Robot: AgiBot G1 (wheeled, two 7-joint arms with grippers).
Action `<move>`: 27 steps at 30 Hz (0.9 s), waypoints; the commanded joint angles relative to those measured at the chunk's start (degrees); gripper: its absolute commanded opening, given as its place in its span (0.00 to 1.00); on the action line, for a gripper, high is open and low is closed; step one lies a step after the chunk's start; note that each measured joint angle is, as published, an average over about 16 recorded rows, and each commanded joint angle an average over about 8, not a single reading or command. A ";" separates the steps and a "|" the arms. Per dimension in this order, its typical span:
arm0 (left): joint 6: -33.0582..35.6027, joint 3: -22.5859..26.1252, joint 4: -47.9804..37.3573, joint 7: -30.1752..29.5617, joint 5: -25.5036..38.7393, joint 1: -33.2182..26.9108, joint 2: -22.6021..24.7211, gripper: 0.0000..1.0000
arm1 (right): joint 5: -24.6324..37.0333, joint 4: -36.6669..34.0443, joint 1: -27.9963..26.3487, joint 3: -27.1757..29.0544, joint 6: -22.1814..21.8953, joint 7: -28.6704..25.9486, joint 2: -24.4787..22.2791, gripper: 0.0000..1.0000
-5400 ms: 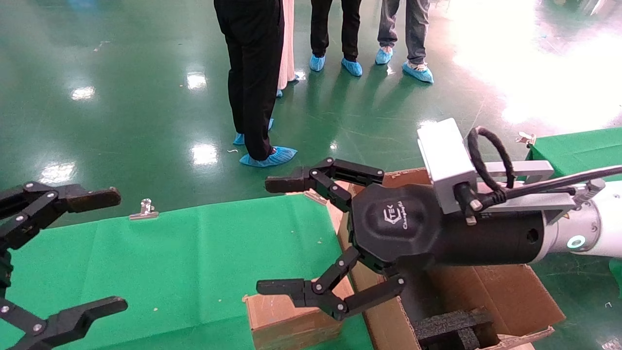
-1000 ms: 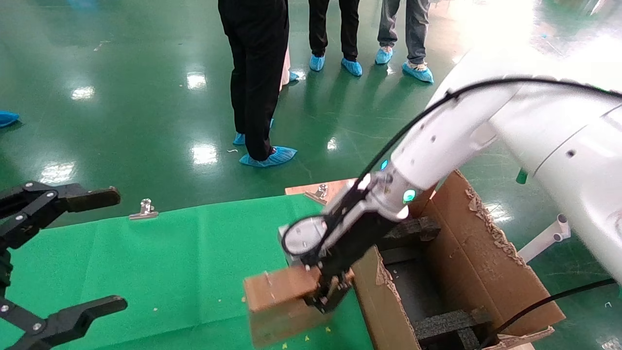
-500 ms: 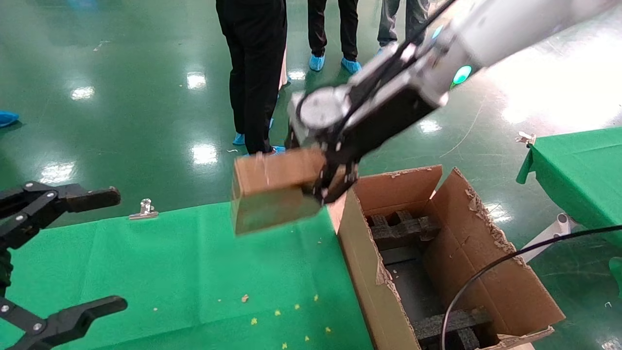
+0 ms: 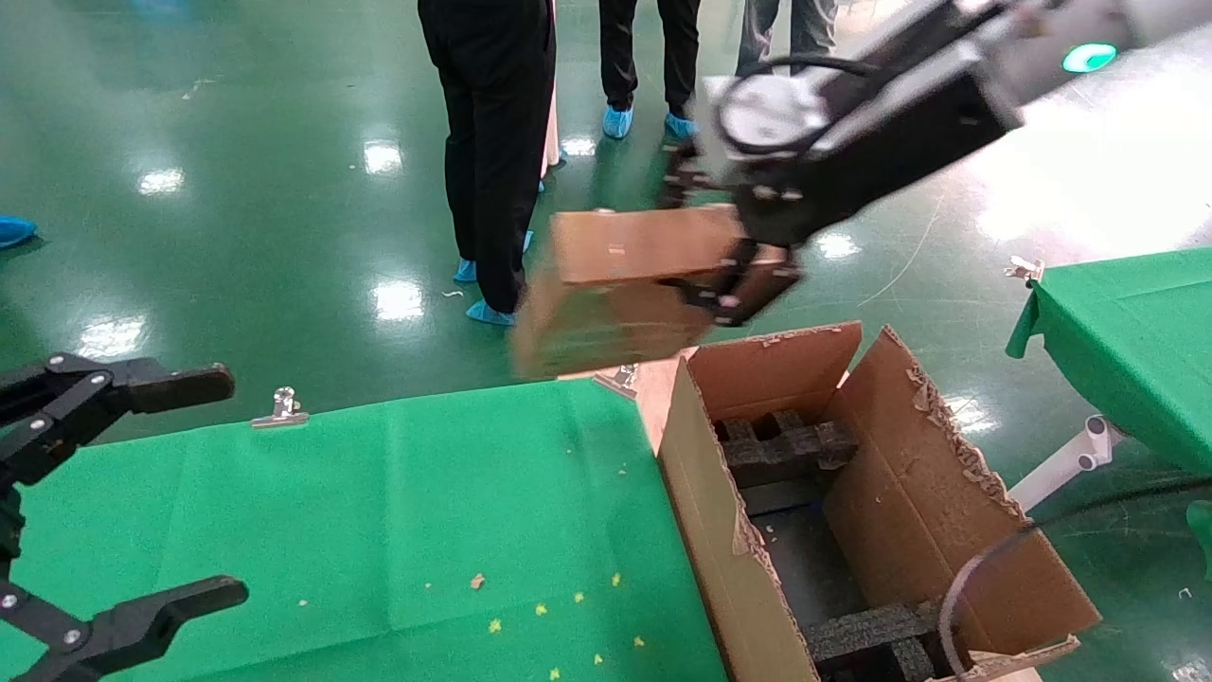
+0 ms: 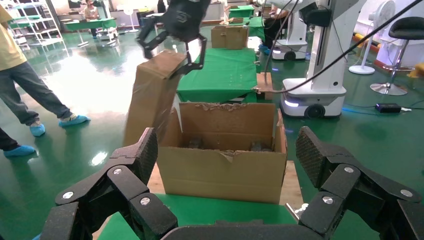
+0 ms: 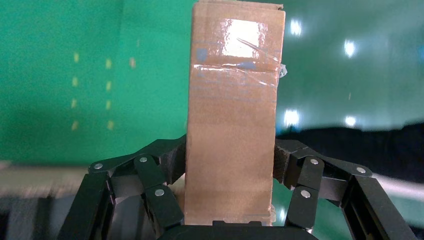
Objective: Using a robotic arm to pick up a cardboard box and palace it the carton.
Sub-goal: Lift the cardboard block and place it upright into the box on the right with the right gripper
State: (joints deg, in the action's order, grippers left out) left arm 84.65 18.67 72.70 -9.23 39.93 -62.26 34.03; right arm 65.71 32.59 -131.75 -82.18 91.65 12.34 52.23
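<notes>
The right gripper carries the cardboard box in the air, its jaws pinching the box's two long flat sides near one end. In the right wrist view the fingers press against both flanks and the box runs straight out from the palm, so its long axis lies in line with the gripper's own reach. The taped end is the far one.

The box is clear of the green bench and hangs above its far edge, over the floor beyond. The carton stands open just beside the bench's right side, ragged flaps up and black foam inserts showing inside. From the head view the box lies up and to the left of the carton's mouth, its gripped end nearest the carton's far flap and the rest reaching away over the bench corner. The left wrist view agrees: the box is tilted above and to one side of the opening, not over it.

So the carry looks partly done; the box probably needs to travel right and towards the robot before it can go down between the flaps. Its length may have to line up with the carton's long side to clear the foam.

The left gripper sits parked at the bench's left, jaws spread wide and holding nothing.
</notes>
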 commanded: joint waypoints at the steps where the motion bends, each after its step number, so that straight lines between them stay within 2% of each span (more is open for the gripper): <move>1: 0.00 0.00 0.00 0.00 0.00 0.00 0.00 1.00 | -0.51 0.33 -1.28 -1.98 0.05 0.33 -1.82 0.00; 10: -0.01 0.02 0.00 0.01 -0.01 0.00 -0.01 1.00 | -1.88 5.45 -7.99 -14.31 0.18 -2.82 -10.65 0.00; 16: -0.01 0.02 0.00 0.01 -0.02 -0.01 -0.01 1.00 | -4.02 8.30 -11.02 -23.55 0.14 -5.39 -14.97 0.00; 21: -0.01 0.03 0.00 0.02 -0.02 -0.01 -0.01 1.00 | -6.94 7.19 -11.56 -29.70 -0.25 -8.35 -17.08 0.00; 27: -0.02 0.04 0.00 0.02 -0.03 -0.01 -0.02 1.00 | -9.20 2.90 -11.28 -33.23 -1.31 -13.89 -18.73 0.00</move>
State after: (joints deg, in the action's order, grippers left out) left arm 84.63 18.70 72.70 -9.21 39.90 -62.27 34.02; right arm 56.73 35.83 -142.83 -114.89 90.15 -1.68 33.36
